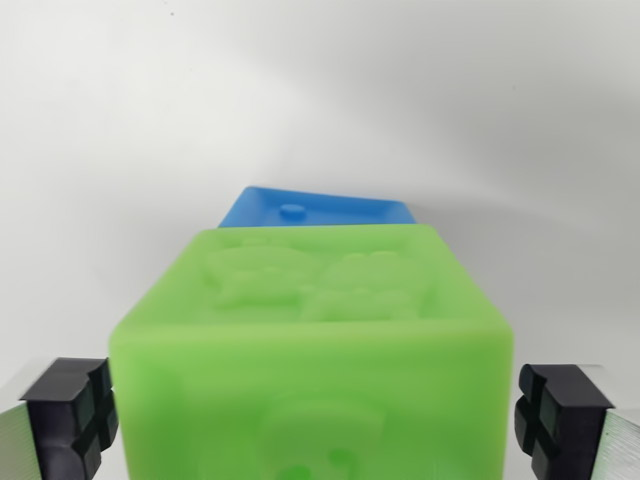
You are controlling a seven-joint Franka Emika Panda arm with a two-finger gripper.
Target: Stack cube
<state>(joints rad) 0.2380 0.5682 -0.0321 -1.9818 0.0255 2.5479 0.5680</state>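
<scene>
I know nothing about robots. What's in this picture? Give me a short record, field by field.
view: camera on the wrist, looking past the claw
claw: two black pads, one on each side of the green cube, with slight gaps visible
green cube: closest to the camera, between the pads, raised pattern on its top face
blue cube: behind the green cube, mostly hidden, only its top showing
surface: plain white
stacking: not settled from this view whether the green cube rests on the blue one
</scene>
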